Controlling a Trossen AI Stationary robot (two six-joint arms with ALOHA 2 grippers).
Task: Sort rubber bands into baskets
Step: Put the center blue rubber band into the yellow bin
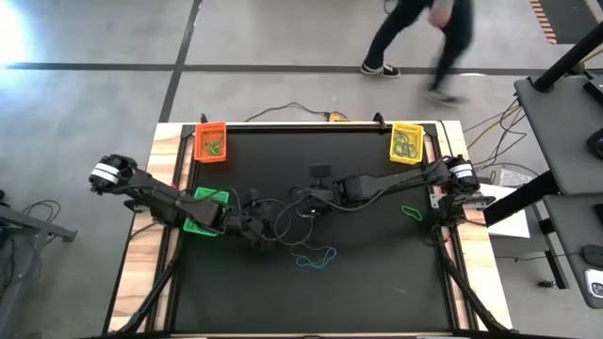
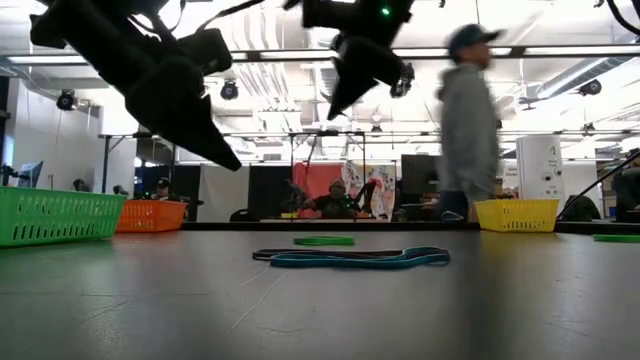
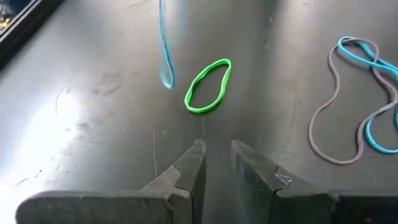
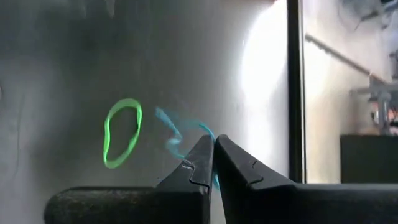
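High view: the dark matte tabletop [image 1: 377, 282] carries three mesh plastic baskets, the orange basket [image 1: 211, 142] at 11 o'clock, the yellow basket [image 1: 407, 143] at 1 o'clock, and the green basket [image 1: 205, 209] at 9 o'clock, partly covered by the left arm. Thin blue bands [image 1: 314, 257] lie tangled near centre, long axis 3 to 9 o'clock; one green band [image 1: 412, 212] lies at 3 o'clock. Black cables trail between the arms. A person [image 1: 424, 42] walks beyond the far edge.

Low view: flat teal bands [image 2: 360, 258] stretch 3 to 9 o'clock at mid-tabletop.

Left wrist view: the left end effector [image 3: 216, 160] hovers, narrowly parted and holding nothing, over a green oval band [image 3: 208, 86]; a blue strand [image 3: 165, 43] hangs beside it.

Right wrist view: the right end effector [image 4: 213, 152] is pinched together on a blurred blue band [image 4: 177, 140], above a green loop [image 4: 122, 133].
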